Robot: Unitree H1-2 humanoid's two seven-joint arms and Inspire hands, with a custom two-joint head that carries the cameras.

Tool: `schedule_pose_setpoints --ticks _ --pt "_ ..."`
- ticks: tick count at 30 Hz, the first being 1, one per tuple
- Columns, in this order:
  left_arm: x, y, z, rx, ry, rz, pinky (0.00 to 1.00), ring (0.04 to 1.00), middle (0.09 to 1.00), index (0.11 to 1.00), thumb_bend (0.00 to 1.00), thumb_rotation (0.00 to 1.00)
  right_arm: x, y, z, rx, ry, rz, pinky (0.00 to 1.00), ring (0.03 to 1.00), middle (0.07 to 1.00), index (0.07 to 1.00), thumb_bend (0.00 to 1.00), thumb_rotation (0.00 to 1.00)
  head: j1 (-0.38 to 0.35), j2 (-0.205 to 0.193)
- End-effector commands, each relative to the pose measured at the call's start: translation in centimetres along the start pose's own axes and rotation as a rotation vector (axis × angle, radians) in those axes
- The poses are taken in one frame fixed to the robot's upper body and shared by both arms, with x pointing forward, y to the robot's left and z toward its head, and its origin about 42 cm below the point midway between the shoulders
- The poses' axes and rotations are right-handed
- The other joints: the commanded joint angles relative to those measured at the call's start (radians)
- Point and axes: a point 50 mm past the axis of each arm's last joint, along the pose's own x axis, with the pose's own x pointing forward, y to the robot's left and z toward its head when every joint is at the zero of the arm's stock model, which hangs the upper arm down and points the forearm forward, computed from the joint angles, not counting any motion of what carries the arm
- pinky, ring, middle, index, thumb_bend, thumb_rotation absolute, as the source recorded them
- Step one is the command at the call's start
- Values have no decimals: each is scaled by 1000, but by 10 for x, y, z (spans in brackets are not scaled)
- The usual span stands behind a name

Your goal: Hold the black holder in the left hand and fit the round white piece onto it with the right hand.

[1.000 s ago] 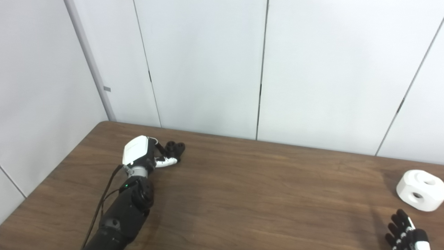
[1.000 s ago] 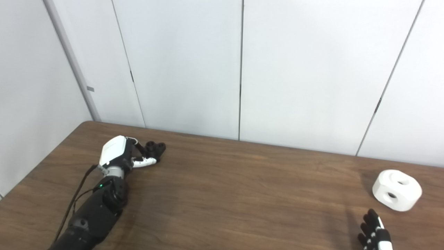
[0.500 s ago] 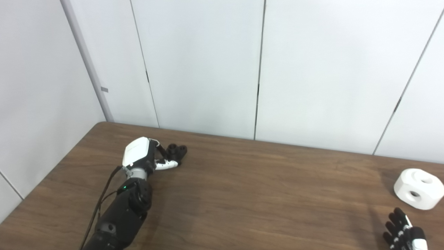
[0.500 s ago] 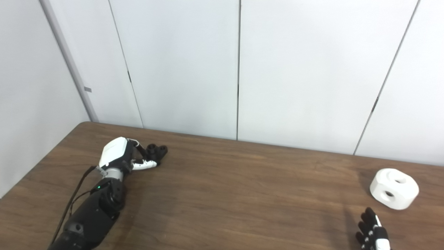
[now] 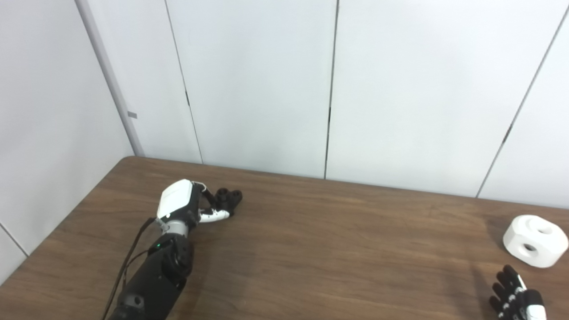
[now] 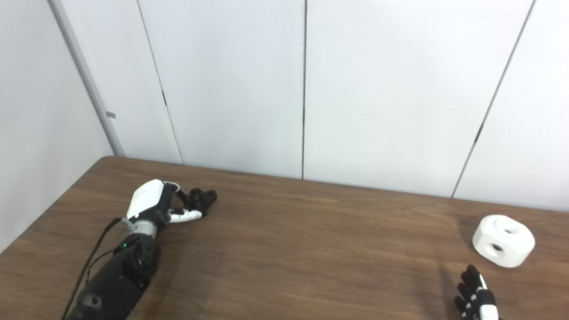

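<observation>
— Brown wood, that is what the table [image 5: 311, 249] is made of. Where is the black holder?

— The black holder [image 5: 229, 198] sits toward the table's far left corner, in my left hand, a small dark block with round openings on top. My left hand [image 5: 189, 206] is right at it: the white back of the hand faces up, and my fingers [image 5: 214, 216] curl round the holder's near side, touching it.

— So you have hold of it?

— Yes. My fingers are bent about it and pressed close, and the holder moves along with my hand, though the far side of the grasp is hidden by the hand itself.

— And the round white piece?

— The round white piece [image 6: 503, 240] lies on the table near its right edge, well apart from the holder. It rests flat, with one hole on top and another in its side facing me.

— Your right hand?

— My right hand [image 6: 476, 298] is at the bottom edge, on the near side of the white piece and not touching it. The dark fingers are apart and point up, holding nothing.
</observation>
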Motion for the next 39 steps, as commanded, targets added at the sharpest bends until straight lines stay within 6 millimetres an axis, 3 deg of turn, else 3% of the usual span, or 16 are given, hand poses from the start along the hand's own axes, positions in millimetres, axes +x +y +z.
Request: schedule_pose_setpoints --ticks 1,15,27,39 --pt "-1 8 9 8 -63 8 1000 888 778 487 519 43 5 4 6 2 -36 16 1000 1000 1000 1000 568 1000 -3 2" --pt "-46 -3 37 34 -200 -92 1000 902 802 487 519 46 6 9 9 -5 -45 29 1000 1000 1000 1000 562 1000 -46 23" --pt "-81 -12 55 40 -310 -151 1000 877 787 487 519 45 6 16 13 -10 -51 31 1000 1000 1000 1000 588 1000 -93 64" --pt "-134 -31 83 59 -499 -224 998 879 787 487 520 47 12 26 18 14 -57 49 1000 1000 1000 1000 613 1000 -136 97"
